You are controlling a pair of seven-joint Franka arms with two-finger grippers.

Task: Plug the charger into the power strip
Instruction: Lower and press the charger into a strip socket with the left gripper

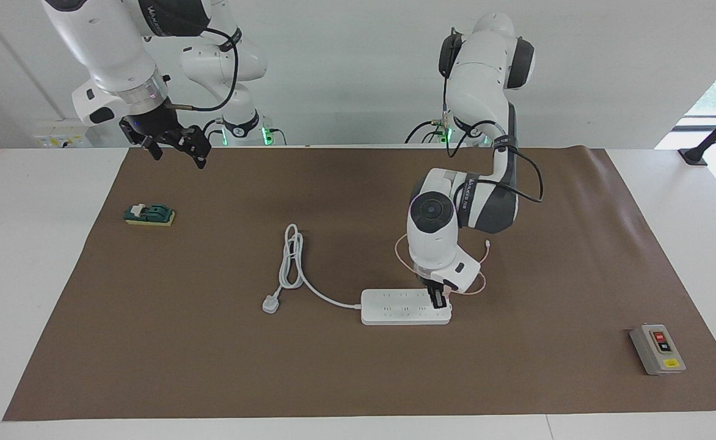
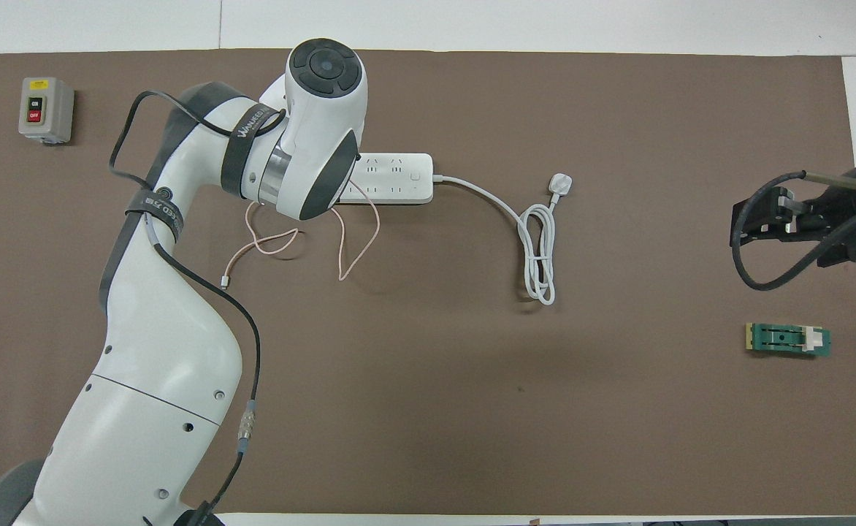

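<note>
left gripper — down on power strip, grip state unclear; pink cable trails; right gripper — raised, fingers spread.

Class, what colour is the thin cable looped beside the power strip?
Pale pink; the thin cable beside the power strip shows best in the overhead view.

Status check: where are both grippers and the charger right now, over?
Left gripper down on the power strip, at its left-arm end. Charger hidden under it; pink cable trails toward the robots. Right gripper waits, raised. Nothing blocking.
</note>
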